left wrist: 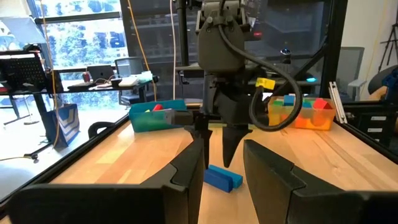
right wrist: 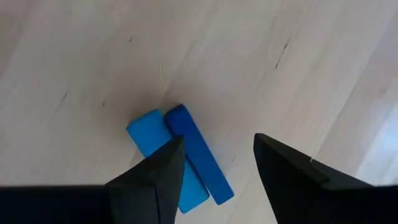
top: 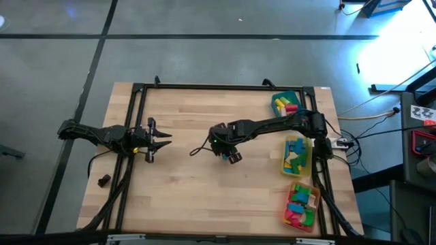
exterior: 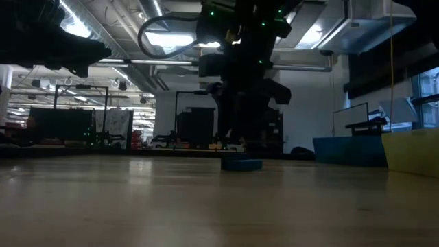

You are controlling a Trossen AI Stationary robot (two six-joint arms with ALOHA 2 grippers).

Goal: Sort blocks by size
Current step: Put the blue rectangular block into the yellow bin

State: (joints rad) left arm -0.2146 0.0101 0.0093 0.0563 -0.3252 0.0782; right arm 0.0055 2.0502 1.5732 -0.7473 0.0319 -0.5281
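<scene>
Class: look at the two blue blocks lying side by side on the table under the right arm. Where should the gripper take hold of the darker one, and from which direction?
From straight above, across its long sides, near the middle. The darker blue block lies flat on the table, touching the lighter blue block along one long side, so one finger lacks room there; gripping both together may be easier. The right gripper hangs open above them.

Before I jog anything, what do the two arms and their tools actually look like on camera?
Both arms are dark, nearly black, jointed links. The right arm carries a looped black cable, a small yellow tag and green indicator lights near its wrist. Its tool, the right gripper, has two flat, black, wedge-shaped fingers. The left gripper has matching dark pointed fingers, with a yellow spot by its wrist and black cables trailing along the table's edge.
</scene>
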